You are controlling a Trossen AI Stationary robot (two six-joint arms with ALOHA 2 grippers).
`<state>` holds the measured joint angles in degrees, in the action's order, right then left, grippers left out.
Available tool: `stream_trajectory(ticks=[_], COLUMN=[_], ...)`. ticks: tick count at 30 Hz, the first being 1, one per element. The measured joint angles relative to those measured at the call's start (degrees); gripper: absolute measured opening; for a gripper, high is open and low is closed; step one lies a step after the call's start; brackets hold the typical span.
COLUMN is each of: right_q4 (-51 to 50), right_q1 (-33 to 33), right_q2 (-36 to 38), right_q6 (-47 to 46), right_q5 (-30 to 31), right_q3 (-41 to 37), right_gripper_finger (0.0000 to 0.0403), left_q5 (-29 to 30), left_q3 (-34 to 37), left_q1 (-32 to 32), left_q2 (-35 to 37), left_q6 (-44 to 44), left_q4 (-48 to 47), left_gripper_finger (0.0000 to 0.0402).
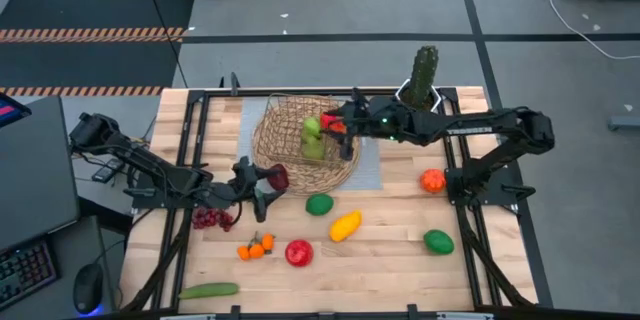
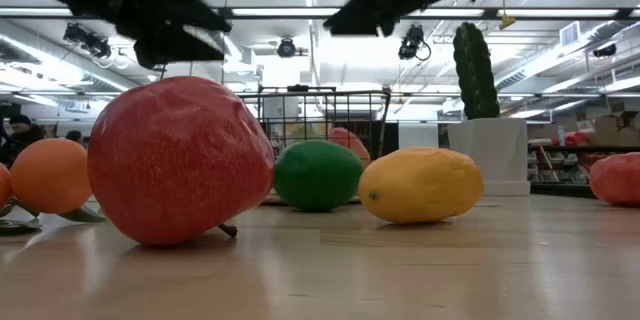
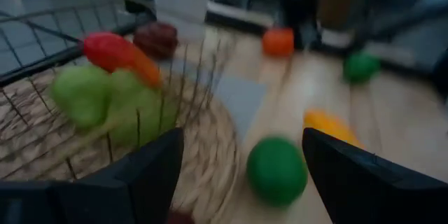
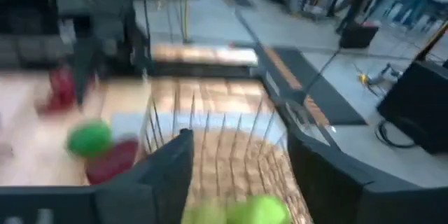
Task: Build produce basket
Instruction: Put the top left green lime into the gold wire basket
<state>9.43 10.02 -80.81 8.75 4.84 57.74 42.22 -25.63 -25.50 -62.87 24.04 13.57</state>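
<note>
The wicker basket [image 1: 290, 152] sits at the table's far middle, with green produce [image 1: 313, 140] in it and a red piece [image 3: 112, 50] on top. My right gripper [image 1: 340, 124] hangs open over the basket's right side, and nothing shows between its fingers [image 4: 168, 175]. My left gripper [image 1: 264, 186] stands open at the basket's near left rim, raised off the table. A dark red fruit [image 1: 278, 177] lies just below it. More produce lies on the near table: lime [image 1: 319, 203], lemon [image 1: 344, 225], red fruit [image 1: 298, 252], grapes [image 1: 210, 219] and cucumber [image 1: 208, 290].
A tall cactus in a white pot [image 1: 424, 80] stands at the far right, just behind my right arm. An orange-red fruit [image 1: 432, 181] and a green one [image 1: 438, 241] lie on the right. Small oranges [image 1: 255, 249] lie near the front. Black frame rails border the table.
</note>
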Motion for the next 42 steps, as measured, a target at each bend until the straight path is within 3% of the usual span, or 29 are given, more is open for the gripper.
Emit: stream_trajectory(ticks=[5,10,14,17,22,34,42], right_q4=[-1.13,-7.99,-13.44,-15.13,-15.6,-16.94,-16.87], right_q1=[-4.32,-9.78,-13.64,-16.43,-20.05,-21.11,-21.11], right_q2=[4.96,8.4,9.24,8.94,8.27,8.23,8.23], right_q6=[-2.7,-5.59,-8.94,-10.16,-10.48,-11.78,-11.65], right_q5=[-3.66,-4.97,-5.07,-5.03,-3.75,-0.87,-0.87], right_q3=[0.02,0.02,0.02,0.02,-1.09,-3.1,-3.1], right_gripper_finger=[0.0278,0.0278,0.0276,0.0275,0.0275,0.0275,0.0274], left_q5=[-1.66,-4.78,-10.8,-18.58,-28.58,-27.32,-27.22], left_q3=[-2.43,-15.81,-25.92,-28.31,-27.12,-28.11,-28.11], left_q1=[-2.07,-2.15,-0.29,1.09,3.09,5.63,8.94], left_q2=[1.07,-0.18,-2.82,-5.69,-10.98,-21.56,-27.12], left_q6=[-7.03,-4.49,1.04,2.66,0.5,-19.98,-26.37], left_q4=[-14.35,-43.61,-63.47,-72.16,-74.0,-71.41,-69.04], left_gripper_finger=[0.0298,0.0298,0.0301,0.0312,0.0316,0.0316,0.0316])
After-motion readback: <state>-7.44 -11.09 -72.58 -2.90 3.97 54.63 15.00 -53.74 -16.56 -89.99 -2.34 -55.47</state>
